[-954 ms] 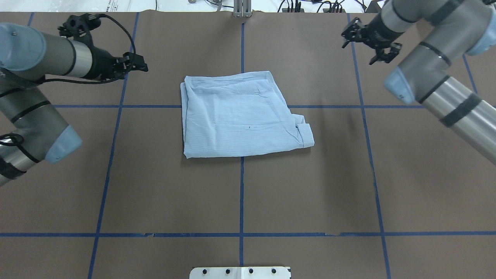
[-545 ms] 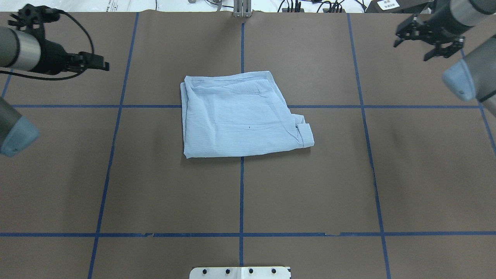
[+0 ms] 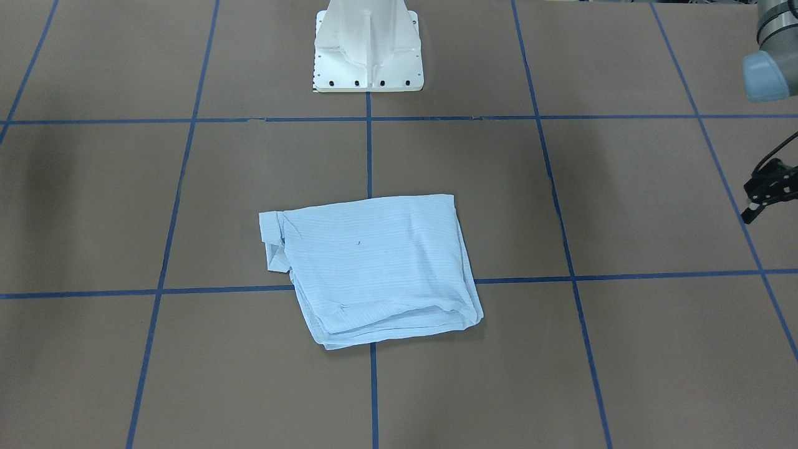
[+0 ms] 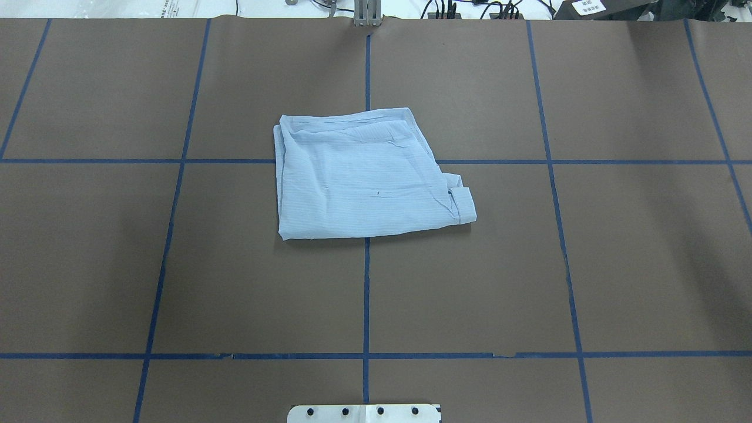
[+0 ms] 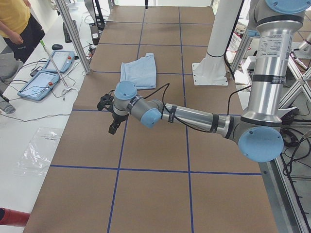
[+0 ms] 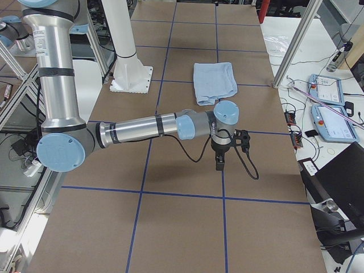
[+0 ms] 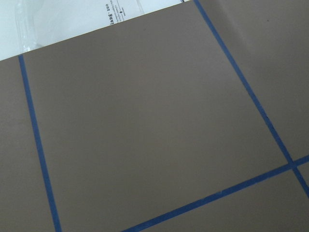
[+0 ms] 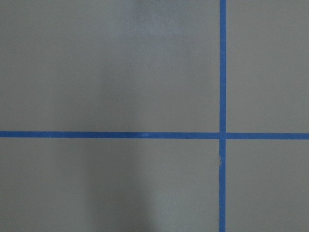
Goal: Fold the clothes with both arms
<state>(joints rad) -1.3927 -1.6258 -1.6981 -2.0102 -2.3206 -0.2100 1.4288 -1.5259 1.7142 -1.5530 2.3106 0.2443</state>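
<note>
Late in the fold, perhaps at its very end. Finding the pale blue striped shirt [image 4: 364,179] just above the middle of the overhead view, laid flat on the brown-papered table [image 4: 176,264] as a compact, layered rectangle straddling a crossing of the blue tape lines [image 4: 367,282]. Touched by neither arm. Spotting one loose end: what looks like a cuff [image 4: 464,202] poking out at the rectangle's lower right corner, though too small to call for certain. Also noting uneven layer edges along the bundle's lower side in the front-facing view.

For a next move, if any: either calling it finished, or reaching in from both sides to tuck that tab under and square the stacked edges. Would need a low, light pinch on thin cloth, lifting only the top layers so as not to drag the bundle open.

As for the left gripper [image 3: 751,209]: at the right edge of the front-facing view, well apart from the shirt, over the table, holding nothing; only partly in frame, so cannot tell whether parted or together. As for the right gripper [image 6: 219,165]: seen only in the exterior right view, lower middle, pointing down over the tape lines, well clear of the shirt and carrying nothing; cannot tell its opening from there.
</note>
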